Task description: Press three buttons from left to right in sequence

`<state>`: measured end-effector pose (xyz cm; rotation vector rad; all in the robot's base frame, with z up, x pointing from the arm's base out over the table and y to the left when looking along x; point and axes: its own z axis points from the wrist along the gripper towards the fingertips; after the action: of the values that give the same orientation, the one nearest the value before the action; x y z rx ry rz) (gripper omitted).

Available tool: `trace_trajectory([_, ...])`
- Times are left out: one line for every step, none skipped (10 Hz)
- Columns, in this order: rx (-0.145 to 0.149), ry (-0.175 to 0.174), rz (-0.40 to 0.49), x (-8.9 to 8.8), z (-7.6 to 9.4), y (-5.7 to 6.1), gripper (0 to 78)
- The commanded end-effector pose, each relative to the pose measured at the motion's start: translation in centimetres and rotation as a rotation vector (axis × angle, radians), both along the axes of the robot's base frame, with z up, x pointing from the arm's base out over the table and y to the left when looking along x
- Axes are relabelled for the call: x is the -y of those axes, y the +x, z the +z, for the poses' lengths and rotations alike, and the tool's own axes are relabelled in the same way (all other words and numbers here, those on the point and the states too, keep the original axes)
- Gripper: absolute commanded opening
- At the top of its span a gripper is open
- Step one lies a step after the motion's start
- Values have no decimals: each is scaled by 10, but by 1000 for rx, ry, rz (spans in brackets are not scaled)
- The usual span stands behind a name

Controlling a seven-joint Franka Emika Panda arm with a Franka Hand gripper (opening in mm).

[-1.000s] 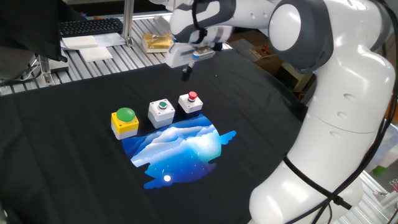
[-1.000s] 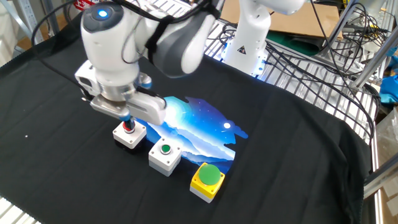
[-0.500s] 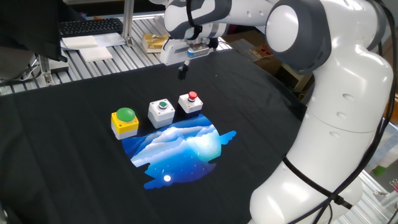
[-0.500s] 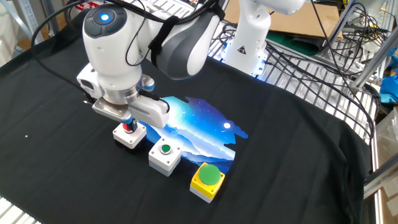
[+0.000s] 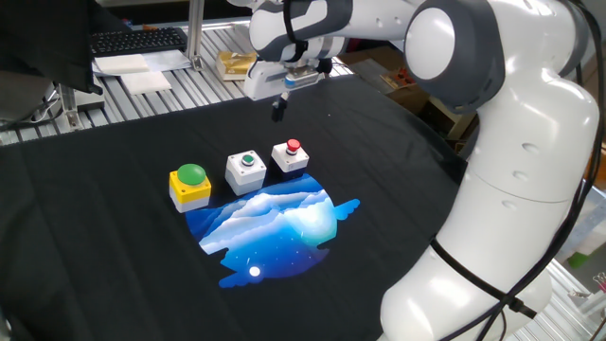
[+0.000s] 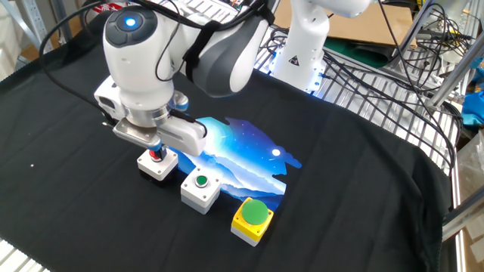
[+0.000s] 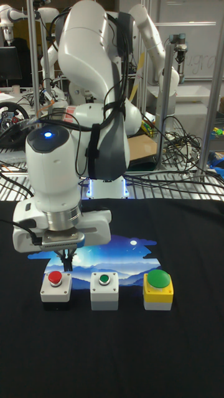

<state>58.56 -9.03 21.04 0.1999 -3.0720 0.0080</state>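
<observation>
- In one fixed view the three buttons sit in a short row at centre-left of the frame, on a black cloth (image 5: 114, 199) that covers the table.
- Leftmost in that view is the yellow box with a big green dome (image 5: 190, 184); the dome is rounded and covers most of the box top.
- Just beside it, in the middle, is the white box with a small green button (image 5: 246, 170); the button sits in a silver ring on top.
- At the right end is the white box with a small red button (image 5: 290, 156), the smallest-looking of the three in this view.
- The row's long axis runs from lower left to upper right in that view, and every button faces straight up.
- The boxes stand close but apart from each other, along the upper edge of a blue-and-white mountain print (image 5: 275, 223) on the cloth.
- In the tall fixed view the order is mirrored, with the red one at the left.
- The gripper (image 5: 278, 110) hangs above and behind the red-button box, clear of it, pointing down.
- Its fingertips read as one dark tip in every view, and they are together; nothing is seen in their hold.
- In the other fixed view the arm's wrist hides part of the red-button box.
</observation>
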Motion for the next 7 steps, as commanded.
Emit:
trace_trajectory([-28, -47, -138, 0, 2, 1, 0])
trace_trajectory([-49, -55, -161, 0, 2, 1, 0])
trace_trajectory([-56, -66, -154, 0, 2, 1, 0])
trace_trajectory([-46, -107, -127, 2, -3, 0, 0])
trace_trajectory([-24, -76, -143, 8, -8, -1, 0])
trace_trajectory([-14, -71, -129, 15, -10, -1, 0])
trace_trajectory([-14, -54, -91, 39, -8, -5, 0])
